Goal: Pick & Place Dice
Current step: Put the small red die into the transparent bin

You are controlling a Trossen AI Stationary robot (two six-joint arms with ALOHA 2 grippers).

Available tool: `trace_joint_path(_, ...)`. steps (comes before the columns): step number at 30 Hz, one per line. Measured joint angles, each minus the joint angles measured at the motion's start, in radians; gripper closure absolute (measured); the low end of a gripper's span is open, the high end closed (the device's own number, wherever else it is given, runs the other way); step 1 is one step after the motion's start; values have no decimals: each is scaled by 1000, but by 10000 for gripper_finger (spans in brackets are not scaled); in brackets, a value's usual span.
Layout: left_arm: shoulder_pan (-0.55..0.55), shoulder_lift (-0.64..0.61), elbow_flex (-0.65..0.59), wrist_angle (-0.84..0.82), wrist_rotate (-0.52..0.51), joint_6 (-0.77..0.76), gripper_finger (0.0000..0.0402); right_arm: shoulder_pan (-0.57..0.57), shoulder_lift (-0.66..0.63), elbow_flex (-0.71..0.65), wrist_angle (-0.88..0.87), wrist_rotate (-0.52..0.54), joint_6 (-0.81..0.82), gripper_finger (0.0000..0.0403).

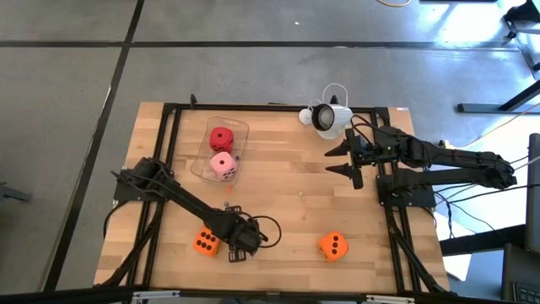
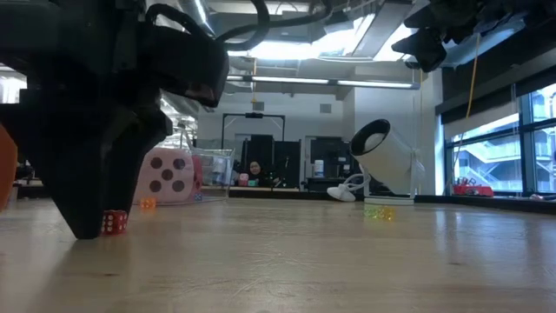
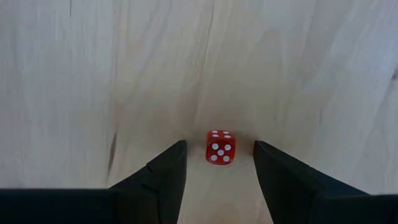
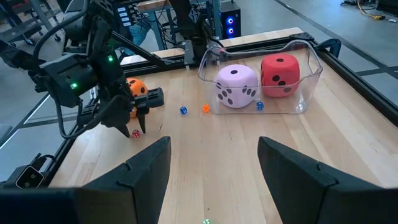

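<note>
My left gripper (image 1: pixel 242 239) is low near the table's near edge, pointing down, open. A tiny red die with white pips (image 3: pixel 220 147) lies on the wood between its fingertips, with a gap on each side. One orange die (image 1: pixel 206 243) sits just left of that gripper, and the other orange die (image 1: pixel 333 246) rests farther right. The red die (image 1: pixel 222 138) and the pink die (image 1: pixel 224 165) sit inside a clear tray (image 1: pixel 240 127). My right gripper (image 1: pixel 344 160) hovers open at the table's right side.
Tiny dice lie scattered on the wood: blue (image 4: pixel 183 110), orange (image 4: pixel 206 108), yellow-green (image 2: pixel 378 211). A white lamp-like device (image 1: pixel 329 118) stands at the far edge. A black frame (image 1: pixel 169 135) borders the table. Bare wood lies mid-table.
</note>
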State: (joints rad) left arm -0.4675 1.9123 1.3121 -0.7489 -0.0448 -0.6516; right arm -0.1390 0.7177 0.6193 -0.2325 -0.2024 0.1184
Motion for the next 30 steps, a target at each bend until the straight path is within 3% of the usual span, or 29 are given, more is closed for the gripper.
trace_joint_path(9, 0, -1, -7, 14, -7, 1, 225, 0, 0, 0, 0, 0, 0, 160)
trace_joint_path(24, 9, -14, -9, 22, -8, -8, 378, 0, 0, 0, 0, 1, 0, 160)
trace_joint_path(30, 35, -75, 9, 22, -82, -7, 382, 0, 0, 0, 0, 3, 0, 160)
